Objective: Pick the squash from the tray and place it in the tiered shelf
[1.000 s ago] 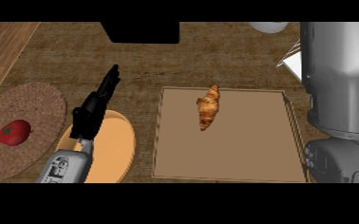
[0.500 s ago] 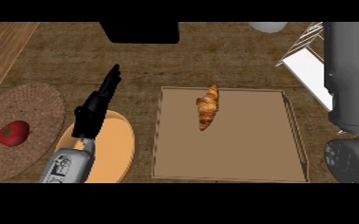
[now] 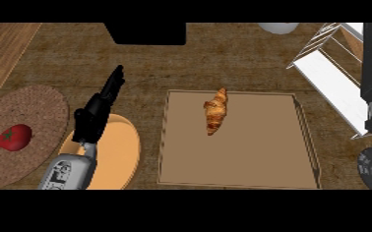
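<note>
A dark wood-grain counter point(image 3: 218, 64) carried everything in view. A flat tan tray point(image 3: 254, 162) lay at its centre with a croissant-like pastry point(image 3: 216, 111) in its upper half. To the left sat an orange plate point(image 3: 120, 150) and, beside it, a round woven mat point(image 3: 36, 113) bearing a red fruit point(image 3: 15, 136). A white tiered shelf point(image 3: 334, 86) stood along the right edge, a black block point(image 3: 145, 33) at the far side, and part of a pale bowl point(image 3: 278, 27) near it.
</note>
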